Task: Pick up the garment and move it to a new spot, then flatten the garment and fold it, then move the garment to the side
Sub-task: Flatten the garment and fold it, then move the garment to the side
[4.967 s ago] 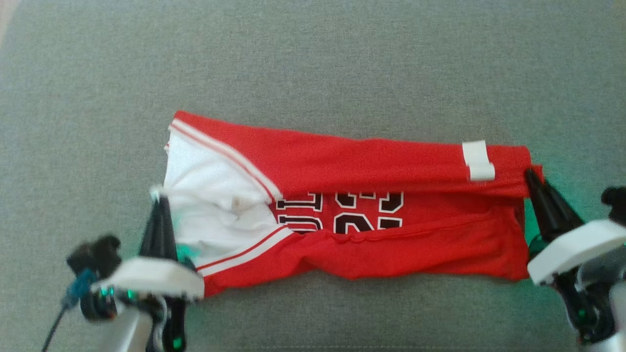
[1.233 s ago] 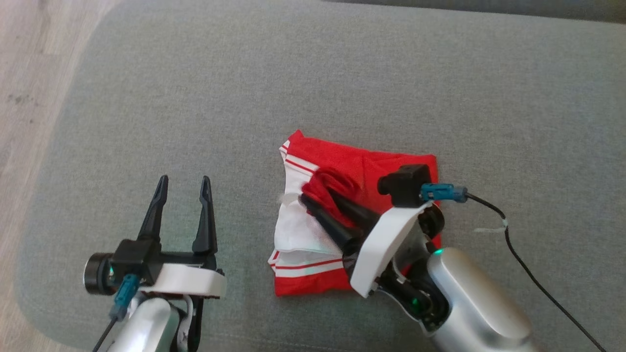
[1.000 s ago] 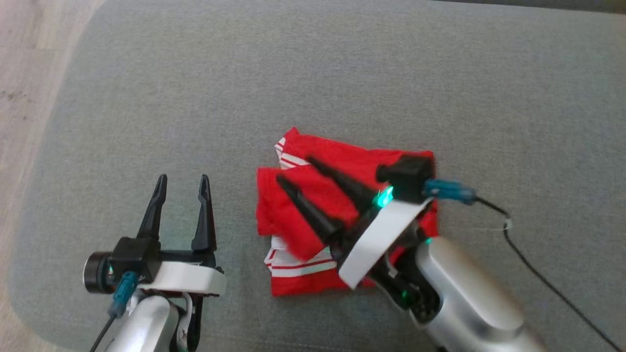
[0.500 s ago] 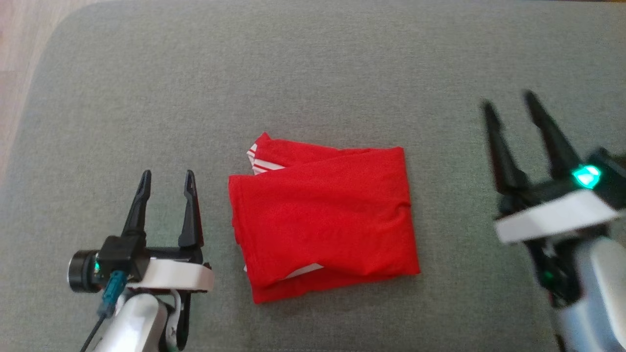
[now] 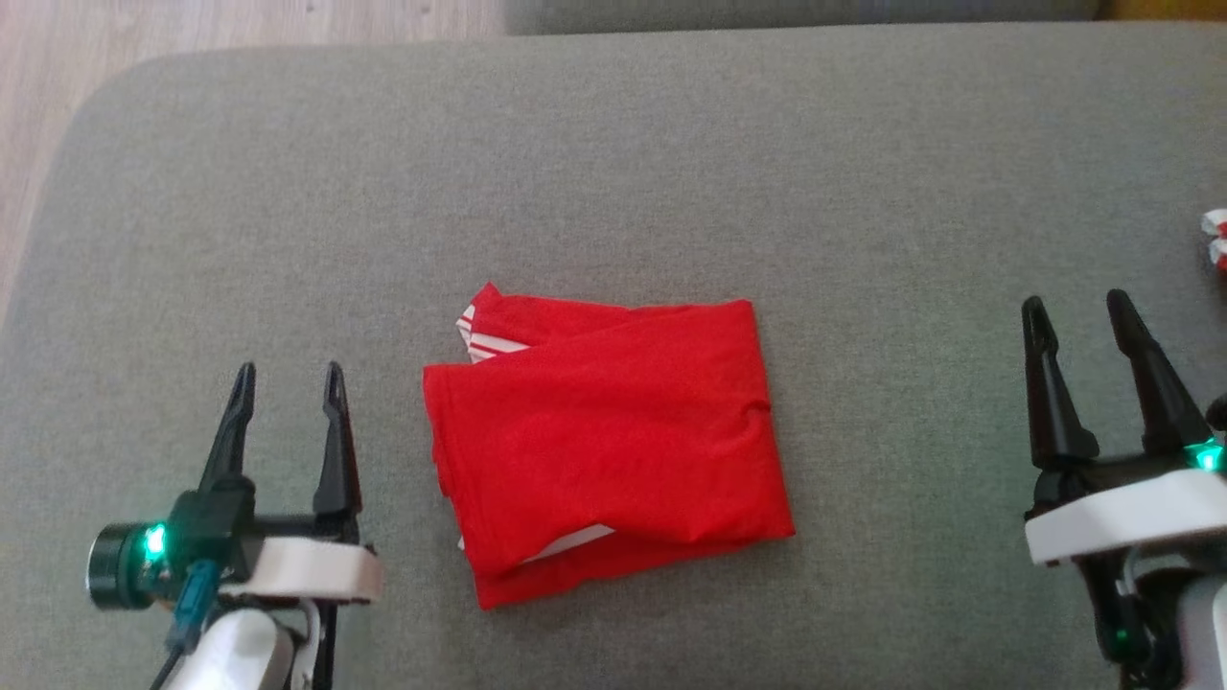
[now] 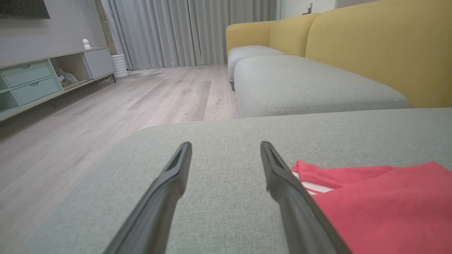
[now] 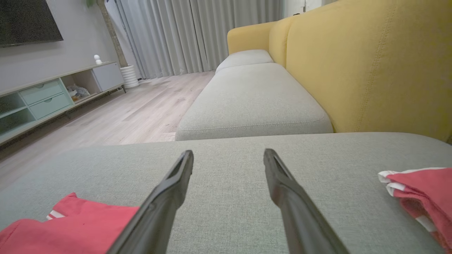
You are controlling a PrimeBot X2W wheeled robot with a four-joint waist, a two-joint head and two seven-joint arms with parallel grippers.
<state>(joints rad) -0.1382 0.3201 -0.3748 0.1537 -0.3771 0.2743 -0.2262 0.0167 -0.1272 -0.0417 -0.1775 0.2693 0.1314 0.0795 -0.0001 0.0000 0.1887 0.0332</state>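
The red garment [image 5: 604, 431] with white trim lies folded into a rough rectangle in the middle of the grey cushion [image 5: 613, 172]. My left gripper [image 5: 288, 379] stands open just left of it, nothing between its fingers. Far to the right, my right gripper [image 5: 1074, 311] is open and empty, well apart from the garment. In the left wrist view the garment [image 6: 381, 197] lies right of my open left gripper [image 6: 226, 148]. From the right wrist, the garment [image 7: 67, 225] shows at the lower left, beside my open right gripper [image 7: 229, 155].
A second red and white folded cloth [image 5: 1215, 235] lies at the cushion's right edge, seen also in the right wrist view as cloth [image 7: 420, 190]. Wooden floor [image 5: 240, 29] runs past the cushion's far left edge. A yellow sofa back [image 7: 370, 67] rises beyond, with more grey cushions.
My right gripper let go of the garment's folded-over half and drew back far to the right, open. The garment now lies folded flat. The head camera has shifted, too.
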